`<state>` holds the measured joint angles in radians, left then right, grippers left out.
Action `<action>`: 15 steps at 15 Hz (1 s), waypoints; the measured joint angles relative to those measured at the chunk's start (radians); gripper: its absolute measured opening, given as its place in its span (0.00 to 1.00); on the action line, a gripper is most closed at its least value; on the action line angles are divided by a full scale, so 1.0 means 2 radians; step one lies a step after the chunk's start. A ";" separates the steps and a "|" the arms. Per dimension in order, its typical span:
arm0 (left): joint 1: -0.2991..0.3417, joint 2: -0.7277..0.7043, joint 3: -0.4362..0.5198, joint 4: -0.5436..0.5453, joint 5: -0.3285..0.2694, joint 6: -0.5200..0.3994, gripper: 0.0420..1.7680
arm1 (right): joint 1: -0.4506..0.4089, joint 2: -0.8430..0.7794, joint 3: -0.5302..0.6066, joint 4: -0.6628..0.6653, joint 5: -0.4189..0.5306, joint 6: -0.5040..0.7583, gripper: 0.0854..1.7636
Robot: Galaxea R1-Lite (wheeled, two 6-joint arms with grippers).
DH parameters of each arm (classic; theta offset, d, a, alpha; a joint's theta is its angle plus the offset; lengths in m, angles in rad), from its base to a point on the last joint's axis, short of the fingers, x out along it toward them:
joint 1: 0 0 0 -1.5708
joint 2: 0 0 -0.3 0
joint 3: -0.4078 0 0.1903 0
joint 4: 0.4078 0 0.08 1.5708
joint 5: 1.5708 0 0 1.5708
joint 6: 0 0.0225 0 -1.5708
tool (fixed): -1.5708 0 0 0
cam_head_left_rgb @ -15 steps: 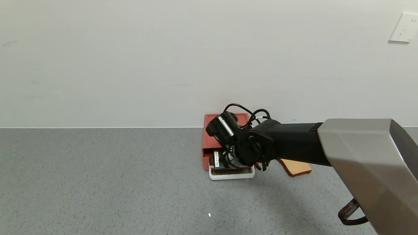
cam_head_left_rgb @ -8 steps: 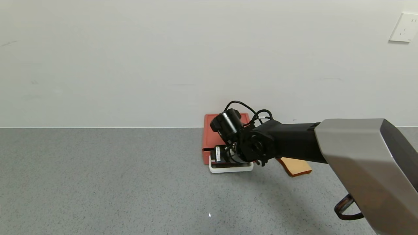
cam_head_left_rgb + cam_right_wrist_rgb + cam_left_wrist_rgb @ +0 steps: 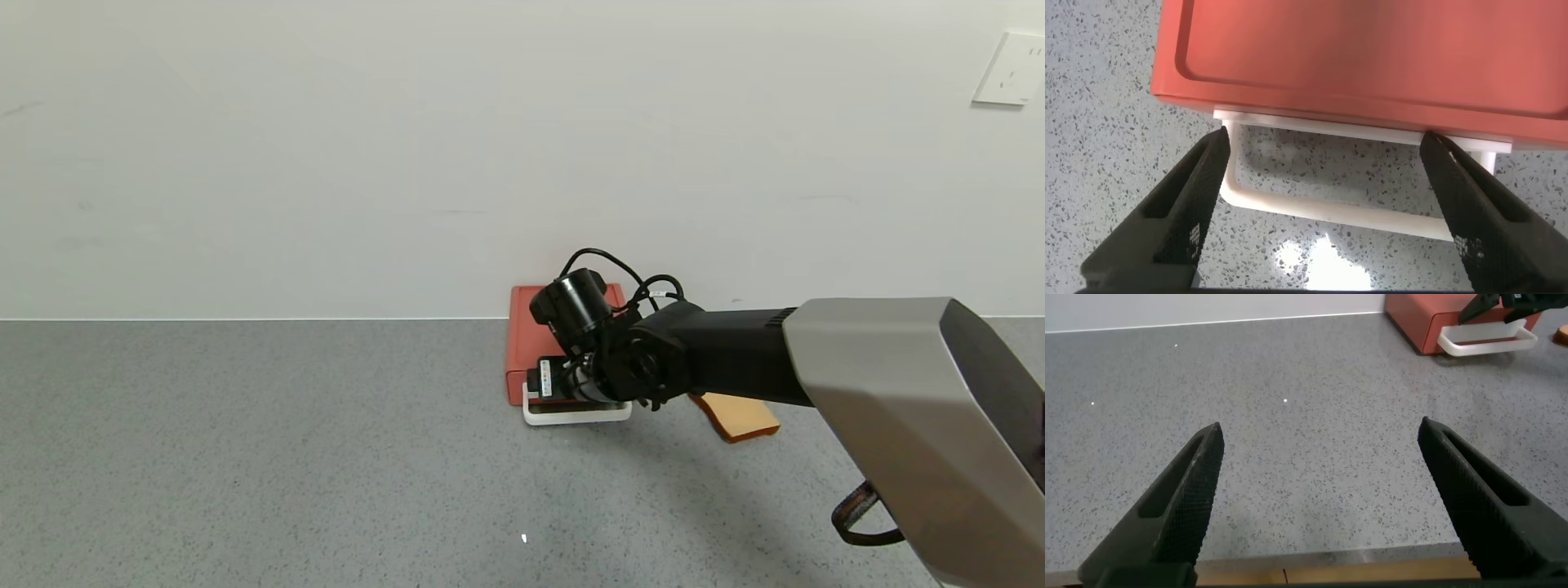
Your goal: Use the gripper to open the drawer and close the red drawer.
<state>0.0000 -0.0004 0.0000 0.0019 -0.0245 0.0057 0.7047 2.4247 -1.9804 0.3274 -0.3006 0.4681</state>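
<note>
R gripper (image 3: pixel 1323 204) wide over red drawer (image 3: pixel 1372 57) handle (image 3: pixel 1331 208), L gripper (image 3: pixel 1323 498) wide, parked

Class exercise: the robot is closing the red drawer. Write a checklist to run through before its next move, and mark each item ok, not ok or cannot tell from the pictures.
1. Red drawer fully shut: ok, no tray showing; only the white loop handle sticks out.
2. Right gripper open: ok, fingers spread.
3. Right gripper free of the handle: cannot tell; the fingers straddle it.
4. Bread slice clear of the drawer: ok, lying beside it.
5. Left gripper out of the way: ok, open over bare table.
</note>
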 joint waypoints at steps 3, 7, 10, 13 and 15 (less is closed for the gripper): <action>0.000 0.000 0.000 0.000 0.000 0.000 0.97 | -0.001 0.001 0.000 -0.004 0.001 -0.003 0.97; 0.000 0.000 0.000 0.000 0.000 0.000 0.97 | 0.002 -0.011 0.003 0.005 0.004 -0.006 0.97; 0.000 0.000 0.000 0.001 0.000 -0.001 0.97 | 0.008 -0.036 0.007 0.032 0.005 -0.012 0.97; 0.000 0.000 0.000 0.001 0.000 0.000 0.97 | 0.011 -0.077 0.023 0.035 0.019 -0.034 0.97; 0.000 0.000 0.000 0.001 0.000 0.000 0.97 | 0.005 -0.117 0.047 0.034 0.058 -0.059 0.97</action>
<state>0.0000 -0.0004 0.0000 0.0038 -0.0245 0.0057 0.7153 2.1898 -1.8868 0.3957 -0.1843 0.3502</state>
